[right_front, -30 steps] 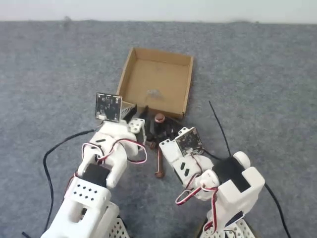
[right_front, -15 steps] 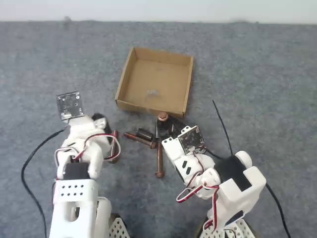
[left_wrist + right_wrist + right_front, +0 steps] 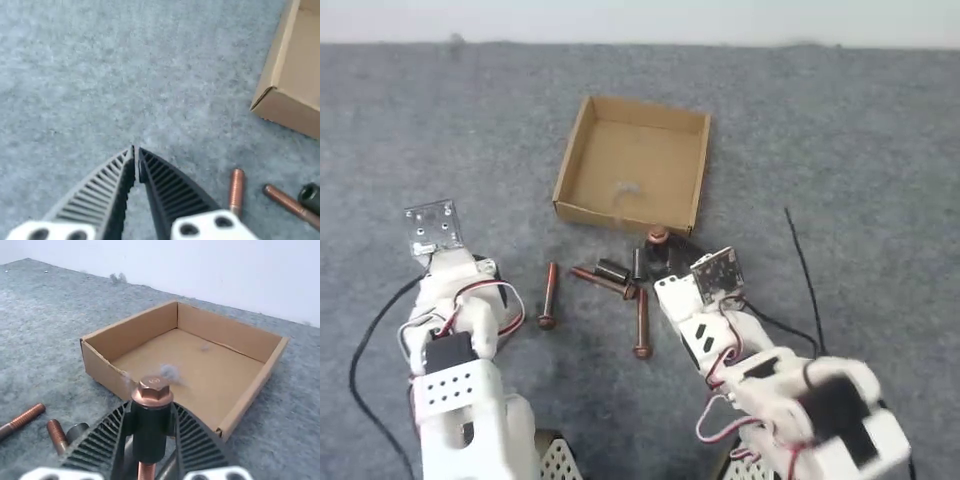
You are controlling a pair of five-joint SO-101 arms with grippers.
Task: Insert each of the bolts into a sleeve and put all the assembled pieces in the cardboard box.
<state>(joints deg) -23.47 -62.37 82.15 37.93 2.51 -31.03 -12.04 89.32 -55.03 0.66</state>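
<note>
My right gripper [image 3: 150, 412] is shut on a black sleeve [image 3: 149, 432] with a copper bolt [image 3: 152, 390] standing in it. In the high view this piece [image 3: 658, 248] hangs just in front of the cardboard box [image 3: 633, 165]. The box [image 3: 190, 355] holds nothing but a bit of fluff. My left gripper [image 3: 135, 150] is shut on nothing, over bare carpet to the left of the parts. Three loose bolts lie on the carpet [image 3: 549, 295] [image 3: 603, 281] [image 3: 641, 322]. A loose black sleeve [image 3: 611, 270] lies among them.
Grey carpet covers the whole table. Black cables run from both arm bases, one [image 3: 802, 275] to the right of the right arm. A pale wall bounds the far edge. Open carpet lies to the left and right of the box.
My left arm has swung left and back from the parts, leaving a bolt lying on the carpet beside it. The right arm has edged toward the box with its piece.
</note>
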